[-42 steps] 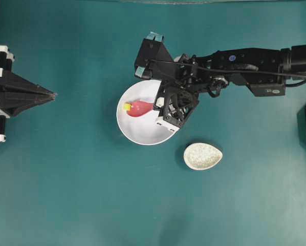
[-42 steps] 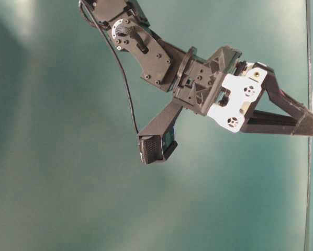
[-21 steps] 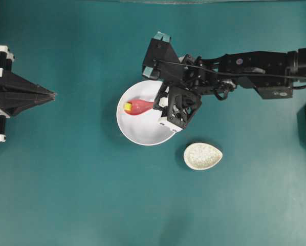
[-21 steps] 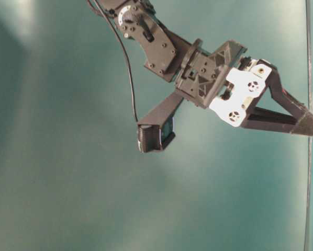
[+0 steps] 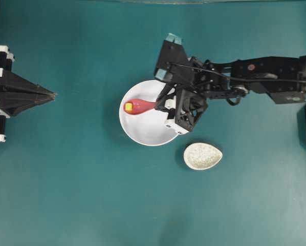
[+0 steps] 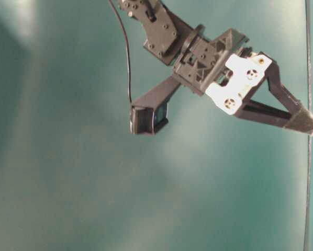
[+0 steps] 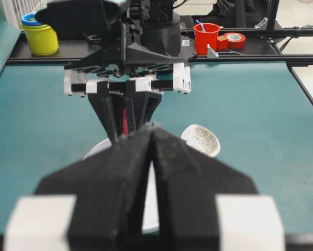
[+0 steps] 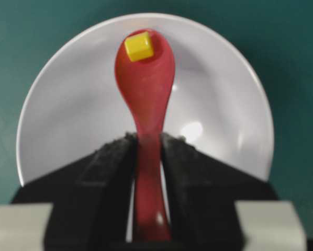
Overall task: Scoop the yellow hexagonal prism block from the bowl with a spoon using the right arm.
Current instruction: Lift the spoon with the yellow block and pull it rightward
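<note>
Teal cloth lies open around the glossy white bowl; we read no labels. Our right gripper clenches the pink-red soup spoon, the yellow hexagonal block in its scoop. Speckled oval dish sits at five o'clock; left gripper closed, empty

Right arm stretched in from the right, gripper clamped on spoon handle; left gripper apparently closed, parked at left edge.

place: robot lab | cues: teal bench; tape roll; red cup
</note>
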Tool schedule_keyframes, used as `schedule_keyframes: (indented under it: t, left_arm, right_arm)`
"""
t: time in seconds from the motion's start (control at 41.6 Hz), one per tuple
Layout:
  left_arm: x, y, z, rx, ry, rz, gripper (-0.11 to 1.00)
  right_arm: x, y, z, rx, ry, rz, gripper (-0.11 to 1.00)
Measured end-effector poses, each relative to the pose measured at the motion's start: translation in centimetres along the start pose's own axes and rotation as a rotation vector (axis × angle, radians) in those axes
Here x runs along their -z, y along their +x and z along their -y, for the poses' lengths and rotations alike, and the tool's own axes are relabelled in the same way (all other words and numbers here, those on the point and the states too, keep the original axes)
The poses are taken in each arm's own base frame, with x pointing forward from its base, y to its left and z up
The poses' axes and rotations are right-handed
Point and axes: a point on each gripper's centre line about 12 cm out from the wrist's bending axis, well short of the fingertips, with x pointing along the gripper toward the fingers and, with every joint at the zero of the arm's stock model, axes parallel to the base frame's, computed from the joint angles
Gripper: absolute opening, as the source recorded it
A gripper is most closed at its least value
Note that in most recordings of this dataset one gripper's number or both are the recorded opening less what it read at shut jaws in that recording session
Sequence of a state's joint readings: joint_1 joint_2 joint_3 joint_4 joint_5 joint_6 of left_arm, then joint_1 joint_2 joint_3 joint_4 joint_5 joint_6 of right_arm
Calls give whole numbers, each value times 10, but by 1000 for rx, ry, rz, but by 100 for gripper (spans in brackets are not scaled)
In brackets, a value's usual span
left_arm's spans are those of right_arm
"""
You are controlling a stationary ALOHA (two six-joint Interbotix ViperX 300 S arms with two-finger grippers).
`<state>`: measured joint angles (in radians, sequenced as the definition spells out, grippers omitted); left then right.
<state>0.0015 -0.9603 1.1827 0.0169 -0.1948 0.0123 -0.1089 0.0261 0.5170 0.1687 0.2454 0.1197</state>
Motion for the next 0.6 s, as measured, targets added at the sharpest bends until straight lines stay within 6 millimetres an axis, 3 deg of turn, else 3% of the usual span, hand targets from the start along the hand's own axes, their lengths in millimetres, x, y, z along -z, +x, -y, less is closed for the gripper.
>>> schedule_keyframes:
  t: [0.602]
  left_arm:
    - [0, 0, 0, 2, 0, -3, 0]
  right_arm:
    - [10, -60, -10, -71, -12, 278, 23]
